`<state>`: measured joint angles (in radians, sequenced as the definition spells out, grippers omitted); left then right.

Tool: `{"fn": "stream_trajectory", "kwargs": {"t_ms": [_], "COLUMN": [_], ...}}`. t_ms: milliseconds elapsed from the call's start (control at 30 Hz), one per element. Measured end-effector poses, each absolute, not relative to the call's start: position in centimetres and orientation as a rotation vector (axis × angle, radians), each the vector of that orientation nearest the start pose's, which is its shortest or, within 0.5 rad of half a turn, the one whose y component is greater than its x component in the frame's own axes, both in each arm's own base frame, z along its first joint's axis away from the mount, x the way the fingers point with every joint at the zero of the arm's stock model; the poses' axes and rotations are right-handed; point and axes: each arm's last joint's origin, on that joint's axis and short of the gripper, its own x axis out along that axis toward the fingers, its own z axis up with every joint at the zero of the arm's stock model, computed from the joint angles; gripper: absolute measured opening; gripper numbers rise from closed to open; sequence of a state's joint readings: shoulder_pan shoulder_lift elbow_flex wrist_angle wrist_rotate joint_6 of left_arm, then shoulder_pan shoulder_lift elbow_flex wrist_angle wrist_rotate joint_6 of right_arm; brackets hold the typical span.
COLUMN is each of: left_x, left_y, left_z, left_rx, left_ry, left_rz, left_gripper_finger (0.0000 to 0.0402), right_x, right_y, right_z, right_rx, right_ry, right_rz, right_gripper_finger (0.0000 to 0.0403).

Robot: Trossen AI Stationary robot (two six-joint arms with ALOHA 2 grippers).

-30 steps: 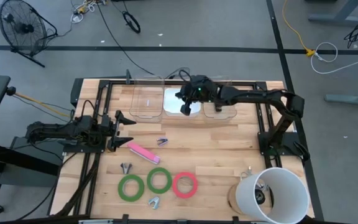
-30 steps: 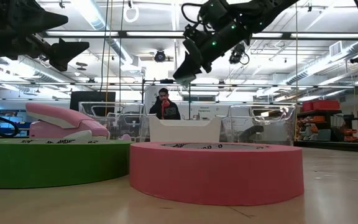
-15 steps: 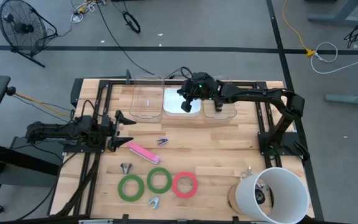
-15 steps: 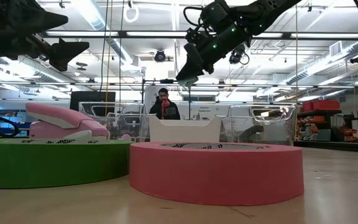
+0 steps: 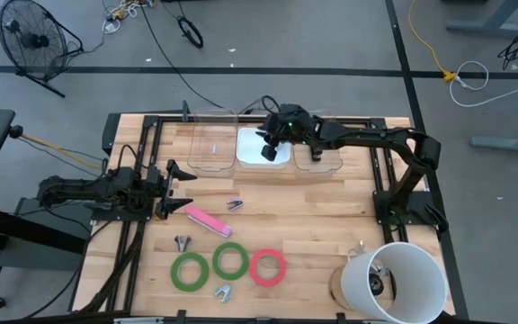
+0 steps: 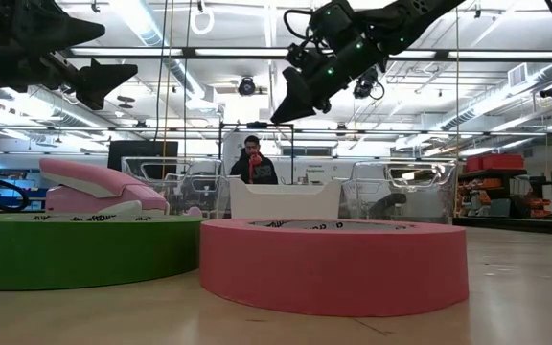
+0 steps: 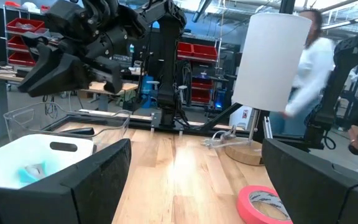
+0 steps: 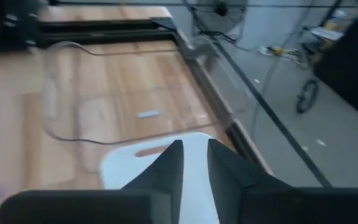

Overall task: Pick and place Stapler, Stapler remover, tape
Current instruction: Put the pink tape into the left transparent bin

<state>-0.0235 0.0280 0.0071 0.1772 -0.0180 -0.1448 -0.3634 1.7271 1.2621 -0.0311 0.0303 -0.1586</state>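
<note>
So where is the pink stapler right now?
In the high view the pink stapler lies on the table left of centre, just in front of the idle left hand, with the small stapler remover beside it and the green tape rolls nearer the front edge.

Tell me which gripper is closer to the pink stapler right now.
Left. The left gripper waits just beside the pink stapler, toward the table's left edge. The right gripper is farther off, above the white bin at the back.
</note>
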Motion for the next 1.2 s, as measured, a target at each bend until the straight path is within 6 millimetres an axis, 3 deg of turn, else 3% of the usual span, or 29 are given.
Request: {"fn": "stream_trajectory", "kwargs": {"t_ms": [233, 433, 967, 1200], "left_x": [9.8, 9.8, 9.8, 9.8], "left_y": [-0.2, -0.2, -0.2, -0.2], "left_z": [18.1, 18.1, 18.1, 18.1], "left_rx": [-0.148, -0.148, -0.149, -0.149], "left_ry": [-0.156, -0.156, -0.155, -0.155], "left_rz": [-0.017, -0.017, -0.017, -0.017], "left_gripper_finger": [0.0367, 0.0367, 0.0367, 0.0367], "right_x": [37.3, 37.9, 37.2, 36.2], "right_y": [-12.2, -9.1, 2.6, 6.5], "right_z": [26.2, 25.8, 23.7, 23.3], "right_rx": [-0.071, -0.066, 0.01, 0.009], "right_ry": [0.51, 0.552, 0.827, 0.888], "right_rz": [-0.251, -0.152, 0.093, 0.096], "right_gripper_finger": [0.0098, 0.0126, 0.0193, 0.021]}}
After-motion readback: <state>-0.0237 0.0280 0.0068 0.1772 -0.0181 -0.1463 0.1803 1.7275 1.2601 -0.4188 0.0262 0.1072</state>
